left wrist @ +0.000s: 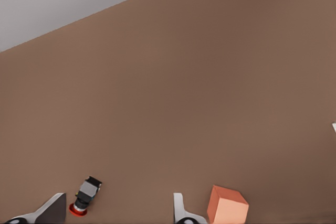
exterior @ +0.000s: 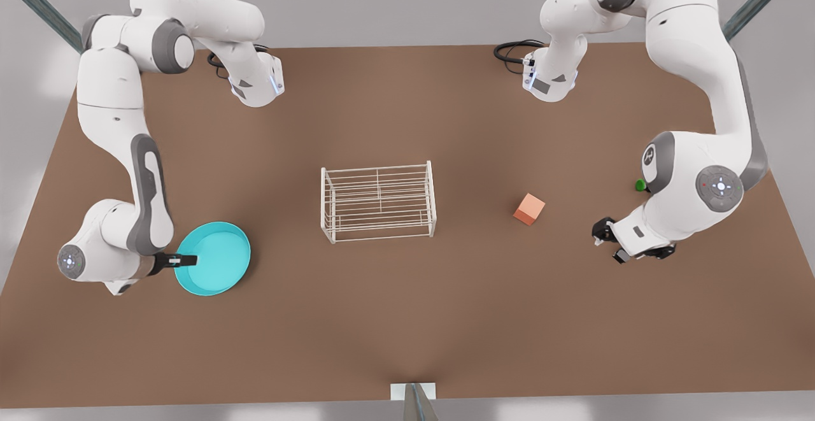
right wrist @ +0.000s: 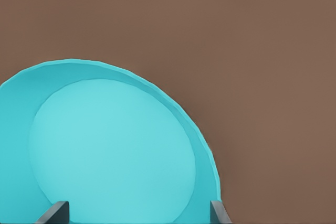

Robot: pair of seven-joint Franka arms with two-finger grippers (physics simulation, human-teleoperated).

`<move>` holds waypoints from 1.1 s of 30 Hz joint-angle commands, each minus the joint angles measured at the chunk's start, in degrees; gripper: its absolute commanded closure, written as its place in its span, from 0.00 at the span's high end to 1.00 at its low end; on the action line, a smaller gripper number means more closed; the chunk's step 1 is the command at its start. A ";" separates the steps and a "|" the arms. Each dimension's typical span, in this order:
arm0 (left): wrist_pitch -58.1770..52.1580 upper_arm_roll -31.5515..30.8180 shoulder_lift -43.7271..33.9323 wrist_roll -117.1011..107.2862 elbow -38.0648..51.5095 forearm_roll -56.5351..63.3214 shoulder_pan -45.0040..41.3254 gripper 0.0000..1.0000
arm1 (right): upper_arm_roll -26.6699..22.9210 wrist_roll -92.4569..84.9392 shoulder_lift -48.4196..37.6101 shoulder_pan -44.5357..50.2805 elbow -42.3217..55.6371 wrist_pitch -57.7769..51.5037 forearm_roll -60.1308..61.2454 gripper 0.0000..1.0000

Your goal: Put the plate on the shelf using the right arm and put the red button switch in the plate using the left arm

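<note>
the right gripper (exterior: 184,260) reaches over the plate (exterior: 219,258), fingers spread apart across its rim. the left gripper (left wrist: 118,211) hangs open, the red button switch (left wrist: 85,195) lying on its side between its fingers (left wrist: 50,211), an orange-pink cube (exterior: 529,209) close by. the brown table (exterior: 407,319) sits before a grey wall. the shelf (exterior: 379,202) stands mid-table. a green-capped thing (exterior: 640,185) peeks from behind the left arm.

The plate (right wrist: 113,150) lies on the brown table (right wrist: 252,40) — the right tool's (right wrist: 136,214) fingertips (right wrist: 55,212) spread wide over it.
</note>
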 commanded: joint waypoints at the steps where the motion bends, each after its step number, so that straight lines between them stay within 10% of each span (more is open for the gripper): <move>1: 3.66 0.08 1.04 21.13 -0.14 2.22 0.11 1.00 | 0.04 -34.06 1.56 -1.80 0.58 3.53 6.93 1.00; 6: 4.72 0.26 2.45 25.00 -0.22 4.77 1.96 1.00 | 0.13 -34.94 5.34 -2.24 0.84 5.55 6.85 0.98; 10: 5.07 0.34 5.18 24.47 0.13 7.41 2.05 1.00 | 0.21 -35.30 5.34 -2.15 1.37 5.55 6.50 0.42; 14: 7.44 0.69 6.67 24.47 -0.05 9.26 2.22 1.00 | 0.13 -35.74 5.34 -2.15 2.16 5.46 6.41 0.24; 33: 6.82 1.22 15.46 25.17 -1.10 9.34 11.98 1.00 | 1.53 -15.26 -1.42 5.84 13.50 -19.77 5.97 0.14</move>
